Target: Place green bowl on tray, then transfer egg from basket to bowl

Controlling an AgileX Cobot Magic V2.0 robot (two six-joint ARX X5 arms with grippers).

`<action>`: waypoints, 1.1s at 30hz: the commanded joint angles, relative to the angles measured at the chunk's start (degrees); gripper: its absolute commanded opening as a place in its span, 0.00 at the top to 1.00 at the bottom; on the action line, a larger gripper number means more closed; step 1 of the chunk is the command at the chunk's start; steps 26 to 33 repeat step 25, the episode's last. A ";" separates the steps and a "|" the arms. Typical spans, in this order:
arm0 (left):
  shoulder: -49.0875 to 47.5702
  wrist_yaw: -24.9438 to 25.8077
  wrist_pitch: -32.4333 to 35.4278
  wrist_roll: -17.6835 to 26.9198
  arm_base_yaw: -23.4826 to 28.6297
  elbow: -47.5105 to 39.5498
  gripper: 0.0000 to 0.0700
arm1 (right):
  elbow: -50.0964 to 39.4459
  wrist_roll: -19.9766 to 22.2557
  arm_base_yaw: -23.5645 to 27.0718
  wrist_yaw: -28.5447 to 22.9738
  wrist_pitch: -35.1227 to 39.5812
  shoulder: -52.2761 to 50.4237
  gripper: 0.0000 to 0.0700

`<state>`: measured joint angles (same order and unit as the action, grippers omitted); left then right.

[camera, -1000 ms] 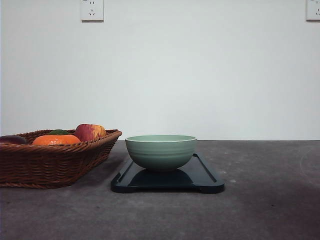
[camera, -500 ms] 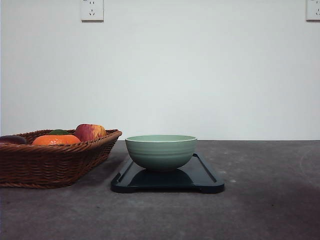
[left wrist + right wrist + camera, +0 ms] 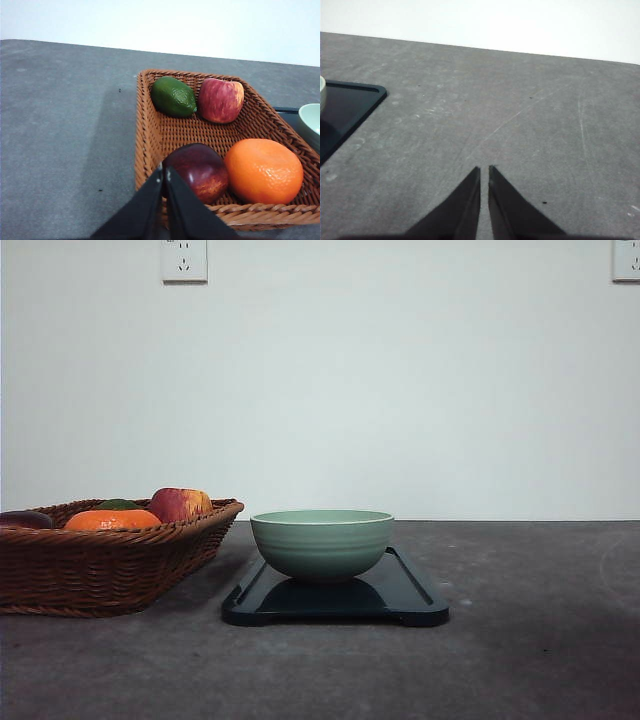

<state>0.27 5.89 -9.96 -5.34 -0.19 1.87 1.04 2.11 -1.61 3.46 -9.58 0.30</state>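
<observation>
The pale green bowl stands upright on the dark tray at the table's middle. Left of it is the brown wicker basket. The egg, a dark reddish-brown oval, lies in the basket beside the orange; in the front view the egg peeks over the rim at the far left. My left gripper is shut and holds nothing, its tips just short of the egg at the basket rim. My right gripper is shut over bare table, right of the tray.
A streaked red apple and a green lime lie at the basket's far end. The bowl's edge shows beyond the basket. A white wall with sockets closes off the back. Grey tabletop stretches right of the tray.
</observation>
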 commanded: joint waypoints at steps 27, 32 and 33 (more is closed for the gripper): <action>-0.04 -0.11 0.74 0.63 -0.04 -1.09 1.00 | -0.37 -0.61 -0.13 0.11 0.55 -0.09 0.97; -0.04 -0.11 0.74 0.63 -0.04 -1.09 1.00 | -0.37 -0.61 -0.13 0.11 0.55 -0.09 0.97; -0.04 -0.11 0.74 0.63 -0.04 -1.09 1.00 | -0.37 -0.61 -0.13 0.11 0.55 -0.09 0.97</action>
